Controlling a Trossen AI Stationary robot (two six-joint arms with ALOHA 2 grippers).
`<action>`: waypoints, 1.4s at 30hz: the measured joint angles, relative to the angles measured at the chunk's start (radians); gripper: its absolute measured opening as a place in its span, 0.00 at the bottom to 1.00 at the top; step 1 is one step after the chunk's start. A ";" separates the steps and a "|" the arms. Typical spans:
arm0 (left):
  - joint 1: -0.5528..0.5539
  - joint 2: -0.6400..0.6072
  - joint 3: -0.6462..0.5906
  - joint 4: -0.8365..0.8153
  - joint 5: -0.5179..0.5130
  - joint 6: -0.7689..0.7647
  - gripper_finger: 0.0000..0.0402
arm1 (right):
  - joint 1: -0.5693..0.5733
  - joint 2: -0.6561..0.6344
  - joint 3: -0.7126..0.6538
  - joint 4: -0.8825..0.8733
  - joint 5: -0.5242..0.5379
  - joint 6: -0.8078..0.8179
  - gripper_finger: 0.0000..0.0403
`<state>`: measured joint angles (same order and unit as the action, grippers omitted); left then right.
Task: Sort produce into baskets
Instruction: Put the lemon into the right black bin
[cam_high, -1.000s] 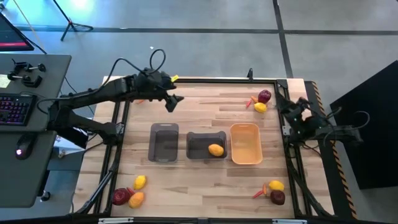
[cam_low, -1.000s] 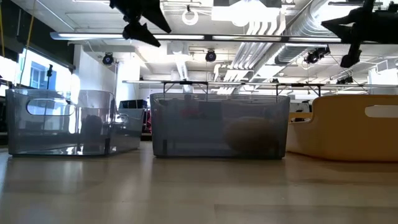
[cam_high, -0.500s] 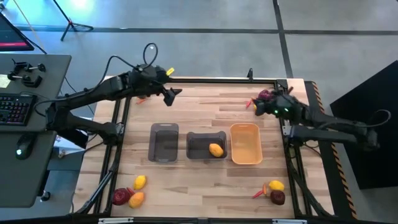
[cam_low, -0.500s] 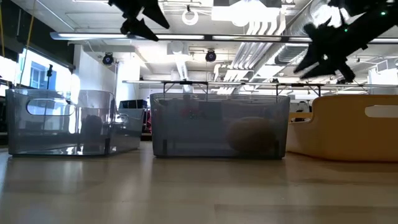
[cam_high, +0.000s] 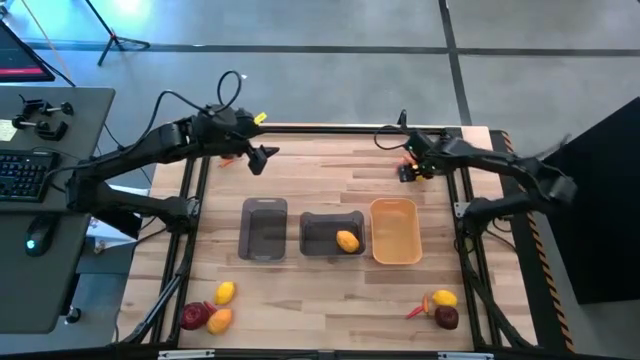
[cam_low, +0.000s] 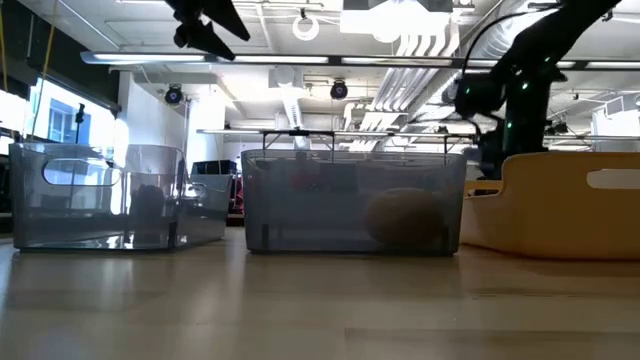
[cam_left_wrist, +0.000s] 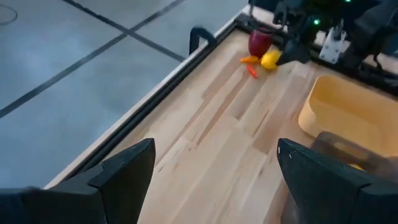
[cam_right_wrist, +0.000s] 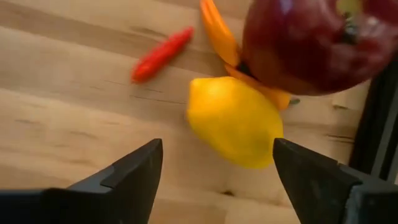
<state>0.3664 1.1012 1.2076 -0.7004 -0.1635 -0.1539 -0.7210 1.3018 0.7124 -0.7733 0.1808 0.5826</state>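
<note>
Right hand (cam_right_wrist: 214, 180) spread above lemon (cam_right_wrist: 235, 121) beside apple (cam_right_wrist: 308, 43) — left hand (cam_left_wrist: 214, 174) spread, aloft.

Glossy red apple (cam_right_wrist: 308, 43), matt wooden table (cam_high: 320, 175)

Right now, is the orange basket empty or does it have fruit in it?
Empty. From above, the orange basket shows only its bare floor, while the middle grey basket beside it holds one mango.
</note>
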 joint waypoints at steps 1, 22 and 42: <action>0.000 0.000 0.000 -0.007 0.000 0.000 0.81 | -0.009 0.025 0.008 0.001 0.006 -0.021 0.74; -0.001 -0.001 0.000 -0.013 0.000 -0.012 0.81 | -0.025 0.202 0.059 0.013 0.005 -0.231 0.62; -0.008 0.000 0.000 0.184 0.067 -0.027 0.81 | 0.418 -0.213 0.059 0.554 -0.377 -0.069 0.47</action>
<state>0.3584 1.1011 1.2076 -0.5162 -0.0967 -0.1806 -0.3026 1.0887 0.7719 -0.2197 -0.1957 0.5133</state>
